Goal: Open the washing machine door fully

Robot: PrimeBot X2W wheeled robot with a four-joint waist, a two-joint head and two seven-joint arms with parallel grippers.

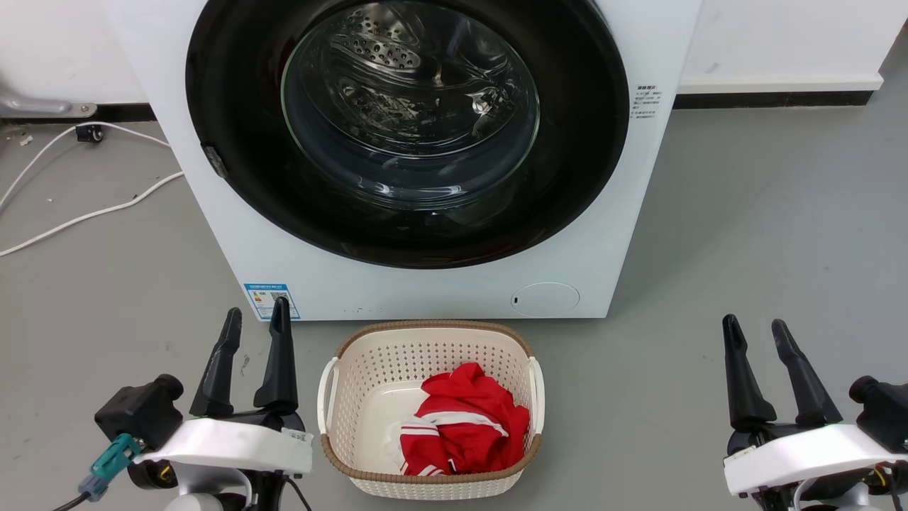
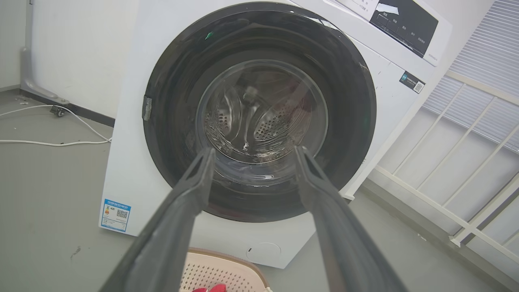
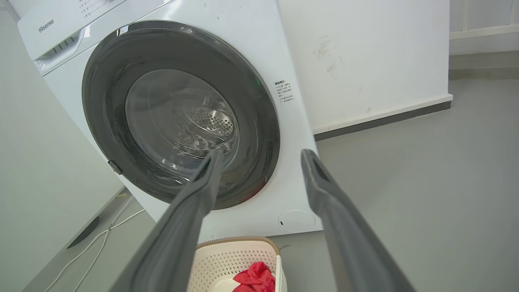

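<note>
Ahead, the washing machine door (image 1: 408, 128) sits shut, well beyond both pairs of empty, parted jaws

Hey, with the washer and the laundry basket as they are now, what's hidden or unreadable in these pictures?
- Head view: the top of the large round glossy black washing machine door is cut off by the upper edge.
- Head view: the blue rectangular sticker is partly covered by the left gripper's finger; its print is too small.
- Left wrist view: the cream perforated plastic basket is cut by the bottom edge and the fingers.
</note>
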